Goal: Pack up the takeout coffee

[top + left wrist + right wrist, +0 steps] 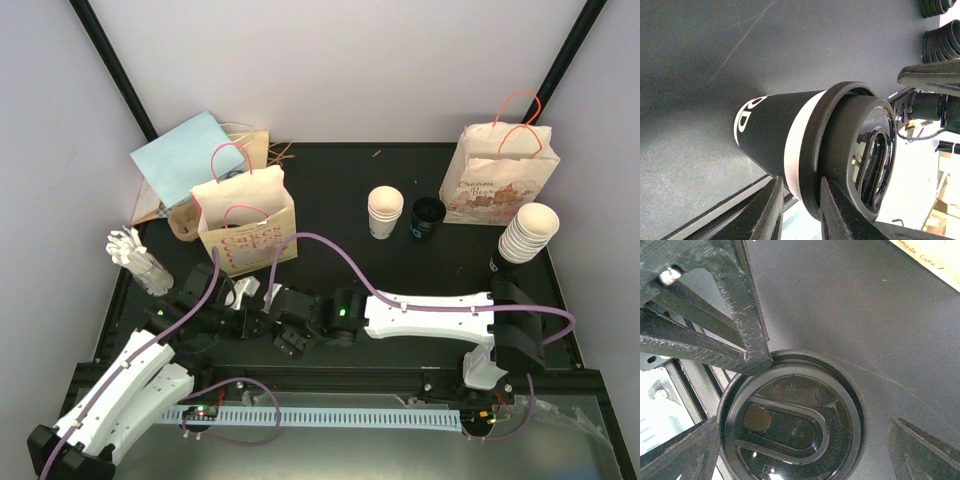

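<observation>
The takeout coffee is a black cup [765, 132] with a white band under a black lid [860, 150], upright, seen at a slant in the left wrist view. My left gripper [800, 185] is shut on it, its fingers [767, 210] pinching the lid's rim. From the right wrist the lid [790, 425] faces the camera, and my right gripper [802, 445] stands open around it, one finger [682, 452] close to the rim, the other finger [925, 450] well apart. In the top view both grippers meet at the near left [255, 312], hiding the cup.
A paper bag [245, 225] with pink handles stands just behind the grippers, a second bag [500, 175] at the back right. White cup stacks [385, 212] [527, 235] and a black cup [428, 220] stand at mid right. White stirrers [140, 260] and a blue sheet [185, 155] lie left.
</observation>
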Controlling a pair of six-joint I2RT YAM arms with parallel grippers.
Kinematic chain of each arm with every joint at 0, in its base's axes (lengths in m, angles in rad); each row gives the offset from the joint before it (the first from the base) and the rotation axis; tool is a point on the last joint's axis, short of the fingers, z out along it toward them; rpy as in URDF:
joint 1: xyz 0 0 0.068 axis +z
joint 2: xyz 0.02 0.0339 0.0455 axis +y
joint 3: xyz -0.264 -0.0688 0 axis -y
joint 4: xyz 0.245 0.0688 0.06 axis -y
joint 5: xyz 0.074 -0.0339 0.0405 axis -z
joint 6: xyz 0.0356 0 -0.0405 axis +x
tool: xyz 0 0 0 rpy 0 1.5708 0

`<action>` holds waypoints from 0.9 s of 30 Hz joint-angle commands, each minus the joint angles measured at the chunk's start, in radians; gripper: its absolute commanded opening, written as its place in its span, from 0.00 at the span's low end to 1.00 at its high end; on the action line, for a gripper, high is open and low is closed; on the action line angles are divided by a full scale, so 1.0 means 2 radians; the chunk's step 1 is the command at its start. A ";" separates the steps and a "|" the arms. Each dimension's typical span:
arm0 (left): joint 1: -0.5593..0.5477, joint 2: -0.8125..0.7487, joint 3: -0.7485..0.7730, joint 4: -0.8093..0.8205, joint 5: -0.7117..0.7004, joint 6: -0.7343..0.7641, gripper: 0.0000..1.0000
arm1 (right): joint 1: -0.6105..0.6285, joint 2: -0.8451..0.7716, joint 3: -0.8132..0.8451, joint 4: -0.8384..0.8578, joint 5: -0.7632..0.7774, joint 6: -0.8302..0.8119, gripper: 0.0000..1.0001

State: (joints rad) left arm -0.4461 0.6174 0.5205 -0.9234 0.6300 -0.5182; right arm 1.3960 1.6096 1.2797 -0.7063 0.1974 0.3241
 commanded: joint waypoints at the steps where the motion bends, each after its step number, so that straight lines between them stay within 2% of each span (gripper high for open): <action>1: 0.003 0.004 -0.004 -0.002 0.009 0.009 0.22 | -0.004 0.011 0.014 -0.011 -0.011 0.011 0.92; 15: 0.002 0.007 -0.006 0.005 0.019 0.007 0.21 | -0.006 0.021 0.022 -0.019 -0.024 0.007 0.81; 27: 0.002 0.003 -0.011 0.010 0.024 0.002 0.21 | -0.006 0.027 0.021 -0.027 -0.040 0.004 0.79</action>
State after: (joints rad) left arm -0.4461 0.6239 0.5125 -0.9104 0.6590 -0.5144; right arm 1.3884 1.6428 1.2976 -0.7444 0.1429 0.3386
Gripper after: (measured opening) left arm 0.210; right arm 0.793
